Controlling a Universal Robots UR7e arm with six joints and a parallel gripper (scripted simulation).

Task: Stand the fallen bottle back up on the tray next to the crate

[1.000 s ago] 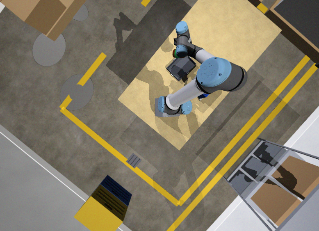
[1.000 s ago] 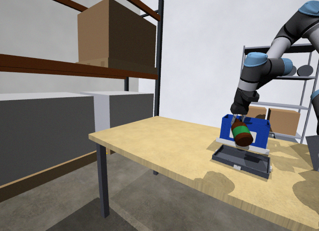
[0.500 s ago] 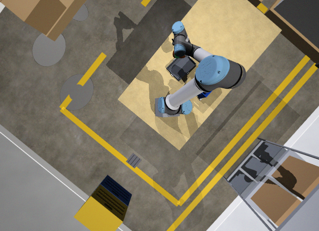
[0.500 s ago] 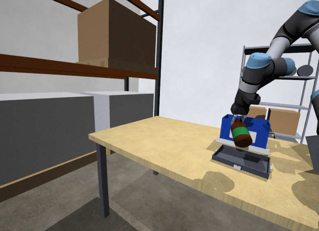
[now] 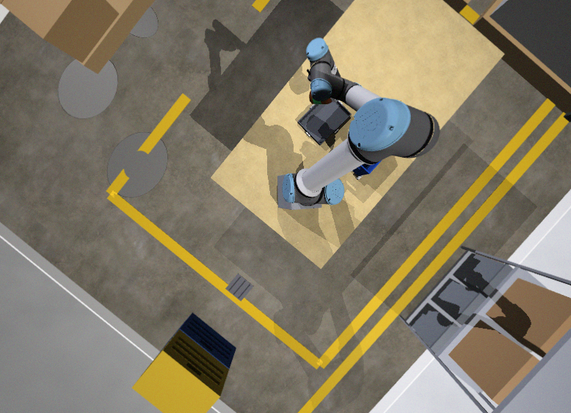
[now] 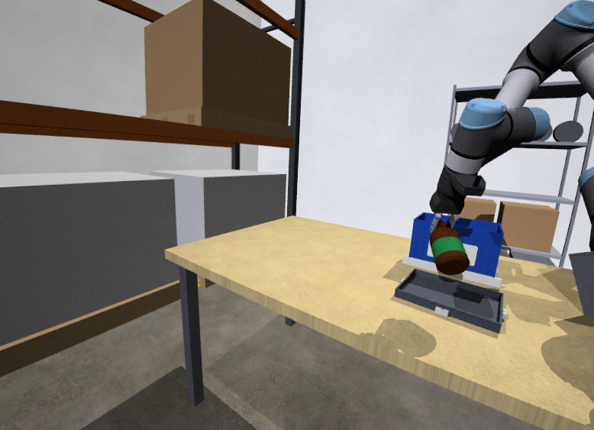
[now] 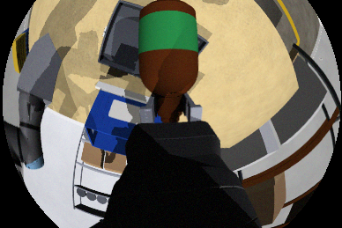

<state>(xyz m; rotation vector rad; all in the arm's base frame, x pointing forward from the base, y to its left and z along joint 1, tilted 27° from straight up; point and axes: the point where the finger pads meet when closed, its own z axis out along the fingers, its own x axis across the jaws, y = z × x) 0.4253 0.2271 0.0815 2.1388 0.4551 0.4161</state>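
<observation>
The fingers [image 6: 443, 221] pinched the neck of the brown bottle [image 6: 447, 253], which hung just above the dark tray [image 6: 446, 302] in front of the blue crate [image 6: 484, 245], its long axis tilted, base lowest.

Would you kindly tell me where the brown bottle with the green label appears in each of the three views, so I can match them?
Top: only a sliver of the bottle shows, under the wrist, above the dark tray.
Exterior: right of centre, tilted, held by its neck in the pincer, above the tray, before the blue crate.
Wrist: upper centre, base pointing away.
Shared landmark: the tray.
</observation>
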